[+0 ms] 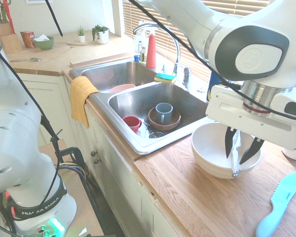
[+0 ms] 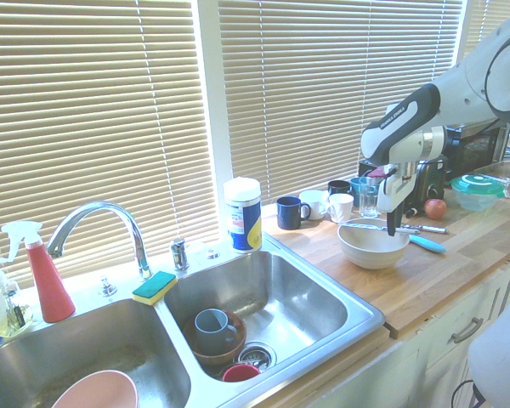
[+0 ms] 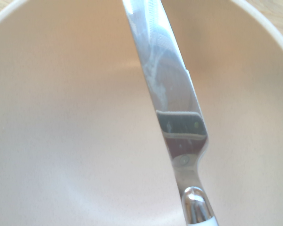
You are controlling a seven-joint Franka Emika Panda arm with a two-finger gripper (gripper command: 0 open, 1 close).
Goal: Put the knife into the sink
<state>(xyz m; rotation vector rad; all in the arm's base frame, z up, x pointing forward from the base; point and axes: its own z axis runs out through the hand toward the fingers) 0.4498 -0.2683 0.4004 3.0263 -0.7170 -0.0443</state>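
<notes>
silvery knife lies across white bowl, right of frame in first exterior view; gripper partly open around it, seemingly no grip yet, contact hard to tell. left to do: grasp, lift, carry to sink, centre frame, release.

Knife silvery, handle end white. Bowl around it plain creamy white. Serrated plastic knife light teal. Sink steel grey. Mug in sink grey-blue, bowl under it brown, cup near it red. Bowl in other basin pale pink. Sponge two-tone, green and yellow. Towel orange-yellow. Spray bottle red, top white. Wipes tub blue and yellow, lid white. Counter light brown, wood-grain stripes. Blinds beige, horizontal stripes.
</notes>
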